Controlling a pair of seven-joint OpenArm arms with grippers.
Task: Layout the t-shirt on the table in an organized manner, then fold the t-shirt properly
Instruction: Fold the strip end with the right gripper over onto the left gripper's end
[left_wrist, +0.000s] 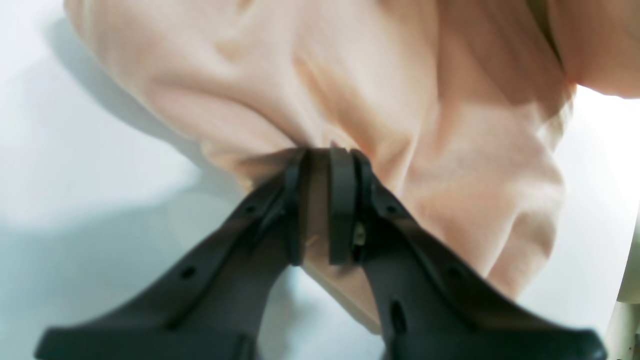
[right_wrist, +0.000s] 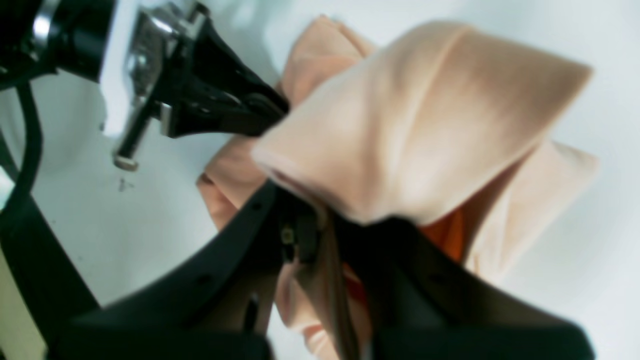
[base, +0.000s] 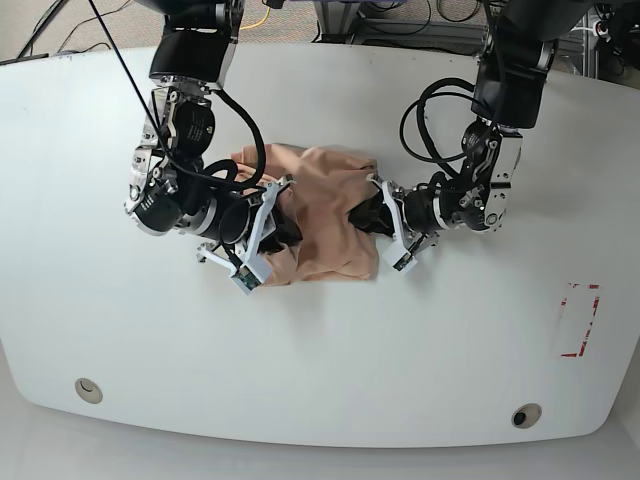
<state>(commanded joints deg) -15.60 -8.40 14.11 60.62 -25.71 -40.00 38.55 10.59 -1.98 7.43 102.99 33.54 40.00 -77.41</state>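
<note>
Gripping bunched t-shirt (base: 325, 215) at mid-table (base: 320, 350), left gripper (left_wrist: 320, 165) and right gripper (right_wrist: 320, 220) both pinch cloth; best pull apart evenly, low, to spread it flat.

The room light is bright and even from above; the table (base: 320, 340) looks almost overexposed, with only soft, short shadows under the arms. Both wrist views are blurred. In the left wrist view the t-shirt (left_wrist: 350, 100) is soft, with a grey shadow at 9 o'clock. In the right wrist view the cloth at 2 o'clock is smeared.
</note>
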